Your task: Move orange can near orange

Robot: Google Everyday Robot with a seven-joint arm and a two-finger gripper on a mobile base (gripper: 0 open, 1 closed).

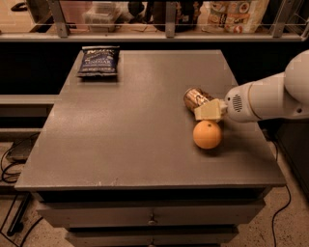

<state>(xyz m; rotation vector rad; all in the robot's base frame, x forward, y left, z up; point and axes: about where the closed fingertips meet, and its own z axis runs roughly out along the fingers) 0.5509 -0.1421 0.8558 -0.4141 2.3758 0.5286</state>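
Observation:
The orange can [194, 98] is coppery brown with a silver end and lies tilted in my gripper [205, 107], just above and behind the orange. My gripper comes in from the right on a white arm and is opening around the can, its cream fingers [208, 111] covering the can's right part. The orange [207, 134] is round and bright, resting on the grey table [135, 130] right of the middle. The can sits very close to the orange's top; I cannot tell whether they touch.
A dark blue chip bag [98, 60] lies at the table's back left corner. A shelf with jars and packets [227, 14] runs behind the table. Drawers [149, 219] are below the front edge. Cables lie on the floor at left and right.

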